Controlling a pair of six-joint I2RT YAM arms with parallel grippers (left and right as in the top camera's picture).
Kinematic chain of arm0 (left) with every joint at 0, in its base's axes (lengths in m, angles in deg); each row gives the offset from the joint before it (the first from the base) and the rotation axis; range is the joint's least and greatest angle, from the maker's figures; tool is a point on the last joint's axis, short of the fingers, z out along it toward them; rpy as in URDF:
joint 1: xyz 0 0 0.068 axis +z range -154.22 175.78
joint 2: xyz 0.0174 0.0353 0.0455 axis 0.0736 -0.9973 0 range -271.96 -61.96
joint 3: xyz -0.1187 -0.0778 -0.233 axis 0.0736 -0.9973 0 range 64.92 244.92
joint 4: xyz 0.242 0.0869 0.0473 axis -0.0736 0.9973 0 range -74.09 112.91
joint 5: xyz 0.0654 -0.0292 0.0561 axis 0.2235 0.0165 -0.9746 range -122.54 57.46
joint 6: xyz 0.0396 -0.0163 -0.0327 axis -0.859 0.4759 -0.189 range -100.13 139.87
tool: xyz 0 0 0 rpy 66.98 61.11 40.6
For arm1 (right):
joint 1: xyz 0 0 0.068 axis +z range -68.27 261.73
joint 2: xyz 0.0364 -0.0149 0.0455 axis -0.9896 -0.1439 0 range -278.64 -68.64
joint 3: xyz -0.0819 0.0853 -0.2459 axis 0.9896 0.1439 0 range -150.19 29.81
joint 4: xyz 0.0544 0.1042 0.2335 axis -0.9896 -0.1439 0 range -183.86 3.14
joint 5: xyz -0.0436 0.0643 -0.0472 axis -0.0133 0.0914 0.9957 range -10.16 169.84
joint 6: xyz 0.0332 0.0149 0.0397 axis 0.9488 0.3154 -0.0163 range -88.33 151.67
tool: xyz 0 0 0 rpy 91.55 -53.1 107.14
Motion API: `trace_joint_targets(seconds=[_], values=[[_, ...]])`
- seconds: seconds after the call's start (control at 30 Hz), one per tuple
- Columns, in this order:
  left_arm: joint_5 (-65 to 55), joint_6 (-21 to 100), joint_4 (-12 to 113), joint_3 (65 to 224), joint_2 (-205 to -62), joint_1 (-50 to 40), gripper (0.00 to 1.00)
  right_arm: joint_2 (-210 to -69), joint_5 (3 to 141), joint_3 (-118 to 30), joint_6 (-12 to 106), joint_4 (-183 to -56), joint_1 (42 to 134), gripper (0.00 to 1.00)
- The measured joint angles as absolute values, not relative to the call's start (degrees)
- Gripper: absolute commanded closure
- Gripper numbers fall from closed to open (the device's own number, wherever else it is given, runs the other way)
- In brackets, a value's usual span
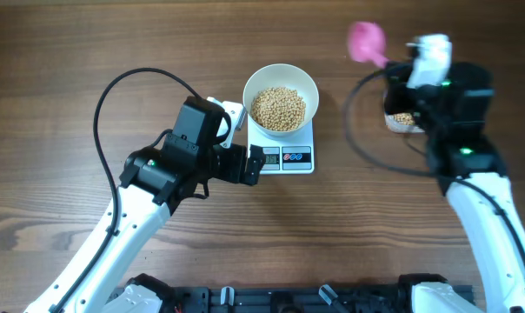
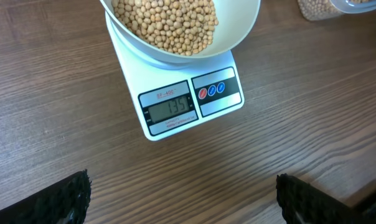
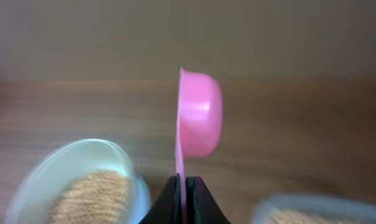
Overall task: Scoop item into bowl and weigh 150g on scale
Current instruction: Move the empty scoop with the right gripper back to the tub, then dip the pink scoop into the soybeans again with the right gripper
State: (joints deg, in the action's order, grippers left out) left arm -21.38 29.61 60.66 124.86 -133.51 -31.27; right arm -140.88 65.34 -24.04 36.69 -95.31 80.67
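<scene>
Sitting on the scale (image 1: 284,157) near the desk (image 1: 63,52)'s middle, your bowl (image 1: 255,76) holds a heap of beans (image 1: 278,108); the clear tub (image 1: 400,121) to its right holds more. Your left gripper (image 2: 183,199) gapes empty; your right gripper (image 3: 183,194) pinches the pink scoop (image 3: 199,118).

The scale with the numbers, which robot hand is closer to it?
Left. The left gripper hangs open right beside the scale, at its display. The right gripper is farther off to the right, near the clear tub, pinching a pink scoop.

Left end effector (image 2: 183,200) splayed, right (image 3: 183,198) clamped
</scene>
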Motion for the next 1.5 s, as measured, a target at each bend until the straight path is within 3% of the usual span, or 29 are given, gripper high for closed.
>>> trace_joint_targets(seconds=[0.27, 0.6, 0.83, 1.3, 1.5], values=[[-21.4, 29.6, 60.7, 124.9, -133.5, -31.3, 0.00, -140.9, 71.2, -24.1, 33.4, -103.0, 69.5, 0.96], [-21.4, 29.6, 60.7, 124.9, -133.5, -31.3, 0.00, -140.9, 75.5, -24.1, 17.9, -114.1, 69.6, 0.96], [-21.4, 29.6, 60.7, 124.9, -133.5, -31.3, 0.00, -141.3, 77.6, -24.1, 10.9, -114.2, 69.6, 0.96], [-21.4, 29.6, 60.7, 124.9, -133.5, -31.3, 0.00, -149.8, 80.3, -24.1, 7.8, -111.3, 69.6, 0.96], [-21.4, 29.6, 60.7, 124.9, -133.5, -31.3, 0.00, -150.1, 74.0, -24.1, 8.1, -115.5, 69.6, 0.96]])
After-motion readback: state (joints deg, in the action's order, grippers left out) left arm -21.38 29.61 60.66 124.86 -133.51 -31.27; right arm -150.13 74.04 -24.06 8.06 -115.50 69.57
